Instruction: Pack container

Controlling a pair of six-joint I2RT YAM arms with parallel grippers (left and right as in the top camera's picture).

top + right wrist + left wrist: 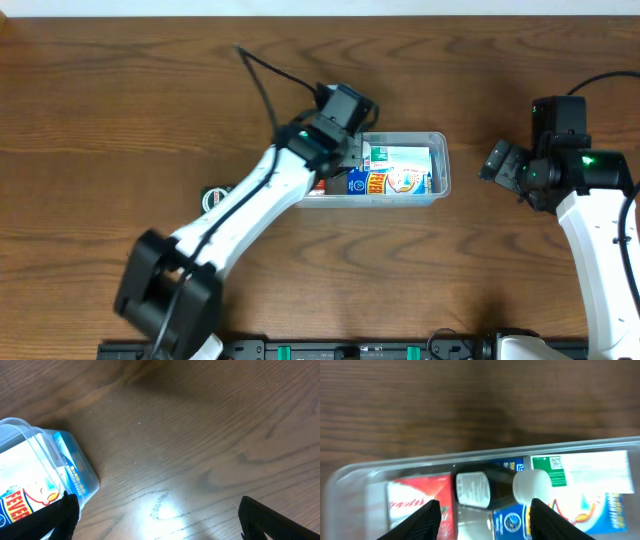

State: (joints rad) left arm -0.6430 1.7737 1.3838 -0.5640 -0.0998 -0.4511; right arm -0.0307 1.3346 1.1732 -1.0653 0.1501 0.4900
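Note:
The clear container point(441, 172) sits mid-table and holds several small boxes. My left gripper point(347, 158) hangs open over its left end. In the left wrist view the container's rim point(420, 463) runs across, and my open fingers point(485, 527) straddle a dark bottle point(474, 488) with a white cap point(530, 485). The bottle lies between a red box point(415, 502) and a blue box point(510, 521), with a white-and-green box point(580, 472) to the right. My right gripper point(500, 163) is open and empty, right of the container. The right wrist view shows its fingers point(160, 525) over bare wood, with the container's corner point(30, 435) at the left.
A small square dark box with a green-and-white label point(213, 197) lies on the wooden table point(120, 110) left of the container, beside my left arm. A black cable point(262, 80) runs from the left wrist toward the back.

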